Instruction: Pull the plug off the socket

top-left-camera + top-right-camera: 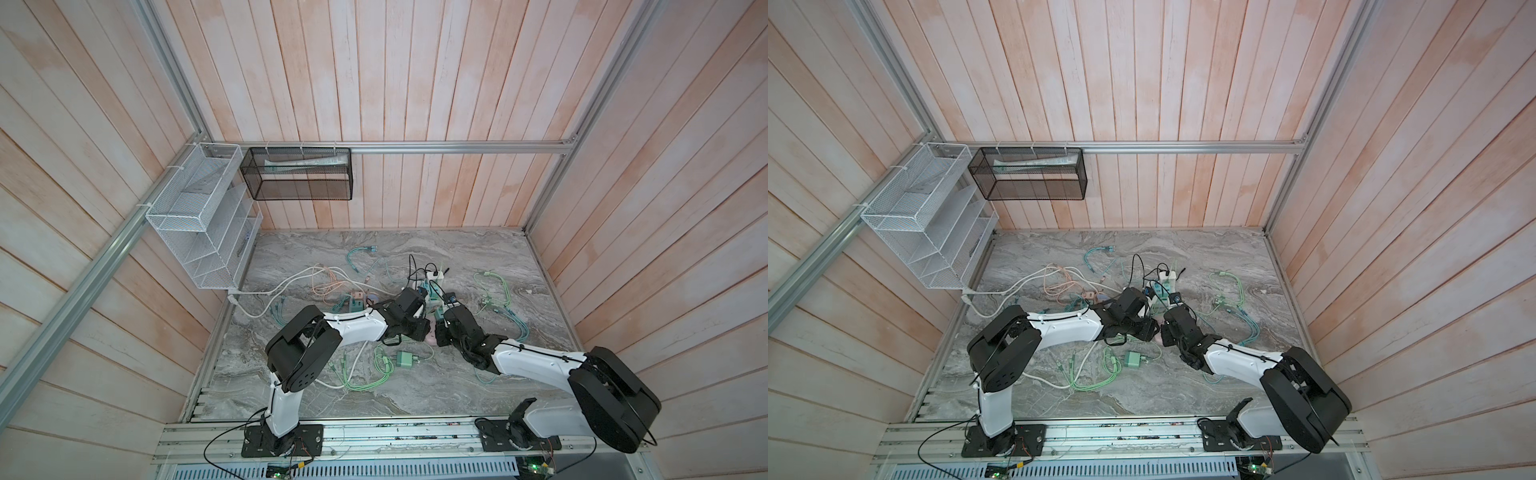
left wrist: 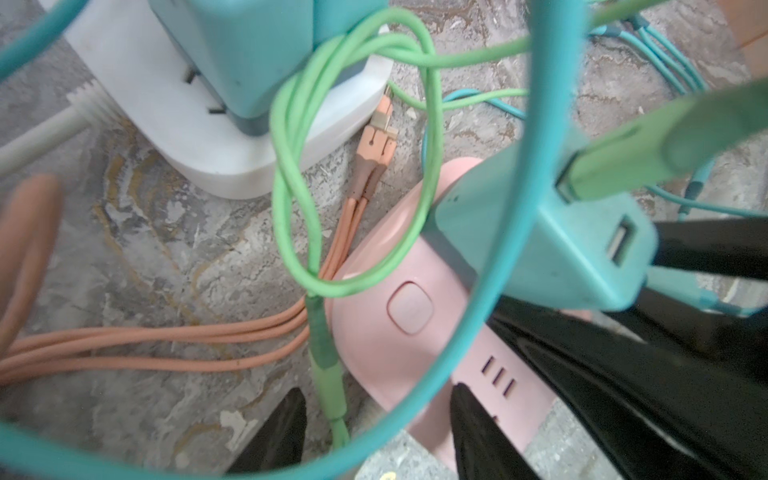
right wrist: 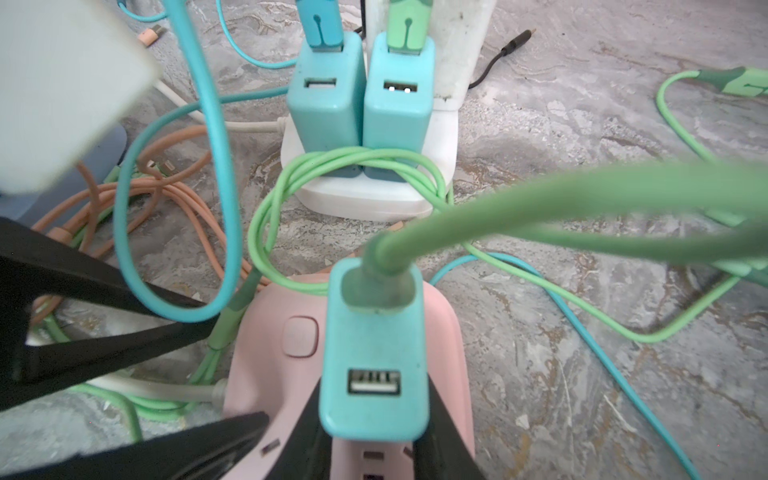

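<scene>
A pink power strip, the socket [image 3: 444,332], lies on the marble table. A teal USB plug [image 3: 374,353] stands in it with a green cable in its top. My right gripper [image 3: 374,401] is shut on the plug, one black finger against each of its sides. In the left wrist view the plug [image 2: 540,232] rises from the socket [image 2: 395,340]. My left gripper [image 2: 374,415] is open: one finger rests on top of the strip, the other on the table beside it. In both top views the grippers [image 1: 422,328] [image 1: 440,326] meet over the strip [image 1: 432,340].
A white power strip [image 3: 374,195] with two teal chargers [image 3: 324,95] [image 3: 399,95] stands just beyond. Green, teal and orange cables [image 2: 166,345] tangle around both strips. A loose green charger [image 1: 405,358] lies nearer the front. Mesh baskets [image 1: 199,220] hang on the left wall.
</scene>
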### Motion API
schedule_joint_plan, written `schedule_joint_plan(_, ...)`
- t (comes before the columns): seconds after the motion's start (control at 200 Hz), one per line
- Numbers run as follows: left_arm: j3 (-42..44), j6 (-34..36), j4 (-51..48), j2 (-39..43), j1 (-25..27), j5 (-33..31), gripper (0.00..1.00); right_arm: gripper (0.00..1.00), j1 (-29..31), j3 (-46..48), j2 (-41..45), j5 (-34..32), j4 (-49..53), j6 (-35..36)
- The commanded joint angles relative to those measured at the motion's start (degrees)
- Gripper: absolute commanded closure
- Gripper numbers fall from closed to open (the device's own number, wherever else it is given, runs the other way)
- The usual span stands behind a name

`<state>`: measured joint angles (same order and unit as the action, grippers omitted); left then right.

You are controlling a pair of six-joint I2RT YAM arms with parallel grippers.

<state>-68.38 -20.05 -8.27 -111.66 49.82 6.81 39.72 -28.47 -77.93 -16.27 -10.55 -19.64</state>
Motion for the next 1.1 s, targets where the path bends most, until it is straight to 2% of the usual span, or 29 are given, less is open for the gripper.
schedule_joint_plan(0.0,0.37,1.57,-6.92,-3.12,-0.01,-2.15,0.43,0.73,0.44,-1.5,-1.4,1.26,-3.58,1.26)
schedule_joint_plan(0.125,0.29,1.56,-7.06,-3.09,0.07,-2.2,0.43,0.62,0.35,-1.66,-2.22,1.51,-4.27,1.89)
schedule_joint_plan(0.205,0.4,1.58,-7.06,-3.04,0.05,-2.22,0.42,0.6,0.29,-1.84,-2.49,1.42,-4.28,2.27)
schedule_joint_plan(0.365,0.35,1.65,-7.28,-3.06,0.04,-2.24,0.42,0.6,-1.06,-1.12,-1.56,0.71,-4.25,2.48)
schedule_joint_plan(0.54,0.3,1.59,-7.02,-3.23,0.04,-1.98,0.43,0.6,-2.49,0.69,0.9,3.32,-7.63,3.54)
schedule_joint_plan(0.81,0.23,1.57,-7.48,-3.21,0.03,-2.15,0.42,0.68,-2.61,-2.11,-3.34,6.33,-5.52,6.13)
schedule_joint_plan(1.095,0.03,1.46,-7.3,-3.44,0.06,-1.93,0.43,0.69,-2.61,-1.41,-2.97,5.39,-4.47,5.66)
